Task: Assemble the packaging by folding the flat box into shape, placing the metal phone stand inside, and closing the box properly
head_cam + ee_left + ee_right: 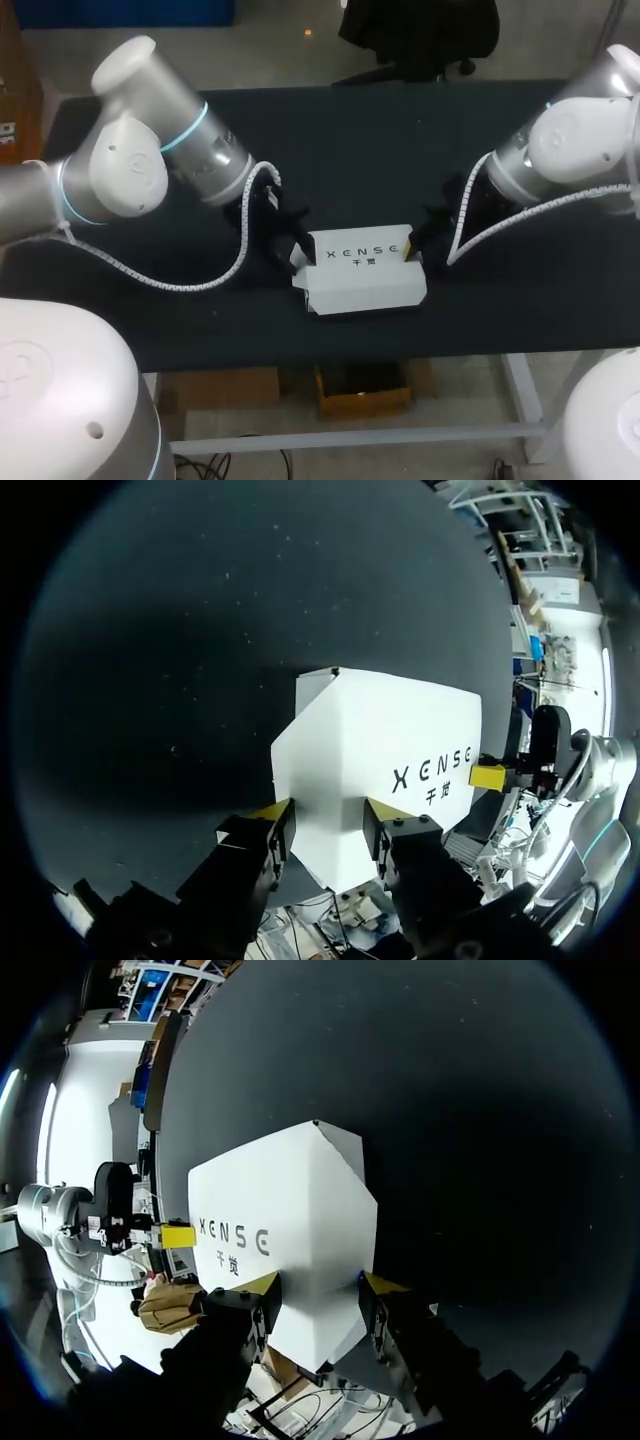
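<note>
Black tabletop (330,140) with the white cardboard box (360,265) at its middle, near the front edge, printed face up and the front panel sloping down toward that edge. Left gripper (297,252) stands at the box's left end, right gripper (410,250) at its right end. In each wrist view the box end fills the gap between the yellow-tipped fingers (272,812), and both appear to bear on it, so each gripper pinches its own end of the box (contact is judged from the wrist views; the head view hides it). No metal phone stand shows in any view. Handling: thin card, probably light and hollow, stiff along its creases but easily dented across the panels; the smooth faces may slip. Hold is best taken near folded edges and corners, with a modest squeeze and both ends supported together.
</note>
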`<state>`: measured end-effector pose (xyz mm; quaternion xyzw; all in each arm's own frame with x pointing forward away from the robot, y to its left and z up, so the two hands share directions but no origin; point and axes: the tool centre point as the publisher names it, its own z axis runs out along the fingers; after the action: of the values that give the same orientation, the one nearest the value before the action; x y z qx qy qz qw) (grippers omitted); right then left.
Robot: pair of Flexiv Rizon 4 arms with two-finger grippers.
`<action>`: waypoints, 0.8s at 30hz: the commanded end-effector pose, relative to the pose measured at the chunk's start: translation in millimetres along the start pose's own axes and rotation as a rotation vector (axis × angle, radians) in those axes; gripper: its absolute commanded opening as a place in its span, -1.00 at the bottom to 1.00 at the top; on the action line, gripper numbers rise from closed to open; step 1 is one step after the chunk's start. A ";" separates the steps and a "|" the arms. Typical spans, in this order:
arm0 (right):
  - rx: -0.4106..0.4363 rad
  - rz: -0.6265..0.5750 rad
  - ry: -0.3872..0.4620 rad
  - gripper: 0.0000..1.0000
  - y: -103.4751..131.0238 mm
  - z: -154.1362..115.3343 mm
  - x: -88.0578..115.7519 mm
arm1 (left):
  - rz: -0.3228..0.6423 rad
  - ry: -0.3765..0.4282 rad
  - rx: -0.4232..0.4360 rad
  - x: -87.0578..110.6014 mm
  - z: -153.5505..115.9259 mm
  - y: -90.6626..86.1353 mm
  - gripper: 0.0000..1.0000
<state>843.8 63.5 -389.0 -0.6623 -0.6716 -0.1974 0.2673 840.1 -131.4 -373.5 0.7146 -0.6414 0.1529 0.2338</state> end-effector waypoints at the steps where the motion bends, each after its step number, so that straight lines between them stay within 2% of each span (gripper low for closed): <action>1: -0.002 -0.004 0.015 -0.04 -0.5 1.1 1.2 | 0.004 0.011 0.008 -2.1 4.5 3.0 -0.12; 14: 0.003 -0.009 0.031 -0.02 1.9 2.5 5.5 | 0.011 0.047 0.021 -0.9 7.8 3.9 -0.15; 24: 0.008 -0.010 0.021 -0.01 2.2 1.4 7.0 | 0.008 0.037 0.026 1.6 11.1 3.3 -0.15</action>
<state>844.6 68.2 -386.9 -0.6576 -0.6725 -0.2026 0.2725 836.8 -133.1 -376.4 0.7111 -0.6377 0.1771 0.2375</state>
